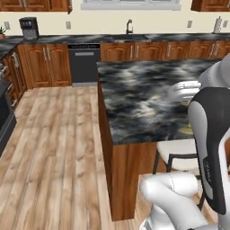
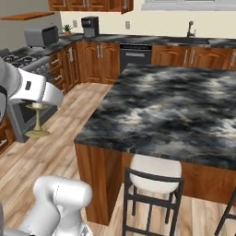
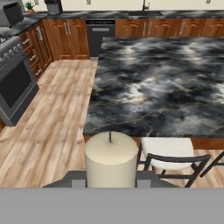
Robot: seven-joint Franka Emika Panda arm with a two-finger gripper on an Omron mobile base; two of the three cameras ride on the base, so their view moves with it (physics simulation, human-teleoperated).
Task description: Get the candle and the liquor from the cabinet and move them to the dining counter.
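My gripper (image 3: 110,178) is shut on the candle (image 3: 110,157), whose cream stick and dark wick rise close to the camera in the hand view. From the right base view the gripper (image 2: 38,104) holds the candle (image 2: 38,120) upright in the air, its olive-gold stem and round foot hanging over the wooden floor, left of the dining counter (image 2: 175,106). In the left base view the gripper (image 1: 184,95) is at the right edge of the dining counter (image 1: 134,99), with a bit of the candle's foot (image 1: 185,130) below it. The liquor is out of view. I cannot tell which wall unit is the cabinet.
A cream-seated stool (image 2: 154,177) stands at the island's near side. A stove (image 3: 15,85) and base cabinets (image 2: 99,60) line the left wall, with a dishwasher (image 1: 84,63), coffee machine (image 2: 90,25) and toaster oven (image 2: 41,36) further back. Open wooden floor (image 1: 58,143) lies left of the island.
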